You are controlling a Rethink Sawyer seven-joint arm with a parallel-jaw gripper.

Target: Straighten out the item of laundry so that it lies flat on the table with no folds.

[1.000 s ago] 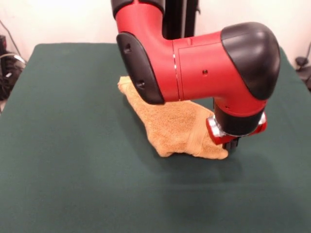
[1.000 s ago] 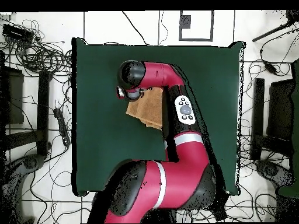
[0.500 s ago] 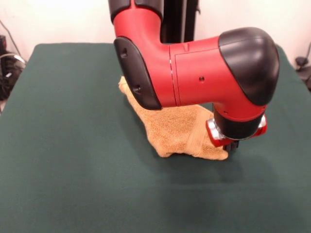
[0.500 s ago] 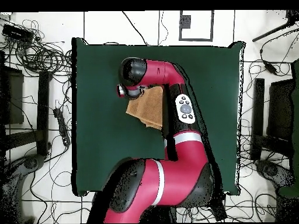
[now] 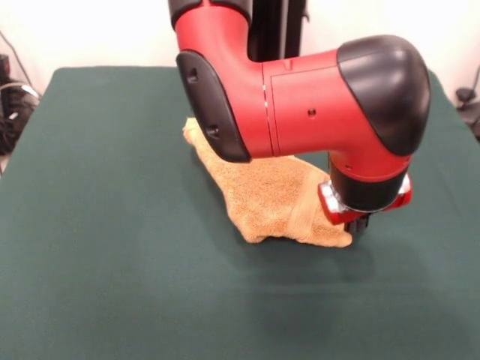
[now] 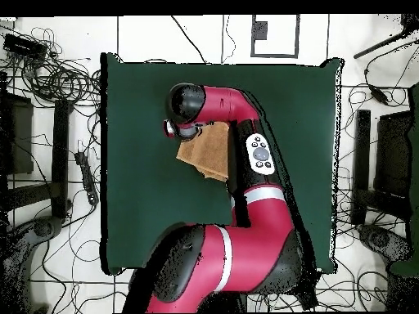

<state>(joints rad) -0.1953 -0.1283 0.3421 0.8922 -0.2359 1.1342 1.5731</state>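
glossy red arm (image 5: 300,105) with rounded black end caps and a black oval side panel bearing two small holes; a silver ring at the wrist; overhead, a white band and grey button pad (image 6: 259,153).

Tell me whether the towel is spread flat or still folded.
Still folded. The towel lies bunched in an uneven shape on the table, with a doubled-over band by the gripper, not a flat square.

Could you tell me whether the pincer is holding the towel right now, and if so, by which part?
It cannot be told: the pincer sits right by the towel's corner, its grip hidden under the wrist.
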